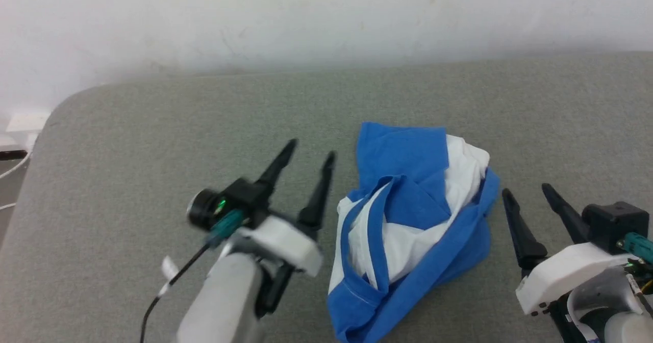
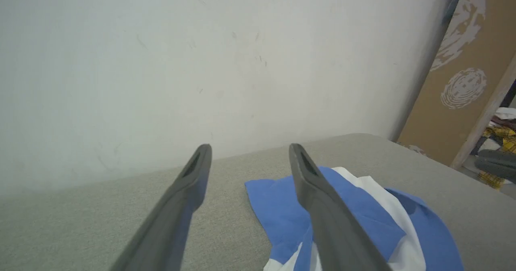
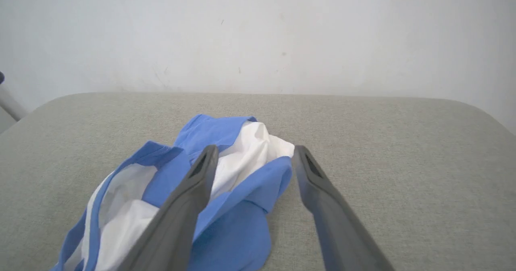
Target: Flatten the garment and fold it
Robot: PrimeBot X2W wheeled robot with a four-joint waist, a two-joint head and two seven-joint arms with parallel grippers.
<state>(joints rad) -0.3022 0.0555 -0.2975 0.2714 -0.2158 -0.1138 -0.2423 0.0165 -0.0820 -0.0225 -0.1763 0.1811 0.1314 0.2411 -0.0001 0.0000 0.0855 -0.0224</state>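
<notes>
The garment (image 1: 408, 241) is bunched so that much of its cloth lies folded out of sight and its near edge runs off the head view's bottom, the left gripper (image 1: 311, 149) is blurred there, and in each wrist view one dark finger (image 2: 326, 222) covers part of the cloth

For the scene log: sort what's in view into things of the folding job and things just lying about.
Job: blue-and-white T-shirt, crumpled on the grey padded surface; left tool, open; right tool, open.
Lying about: brown patterned board against the wall; yellow checked cloth beyond it; small white box off the surface's left edge.
</notes>
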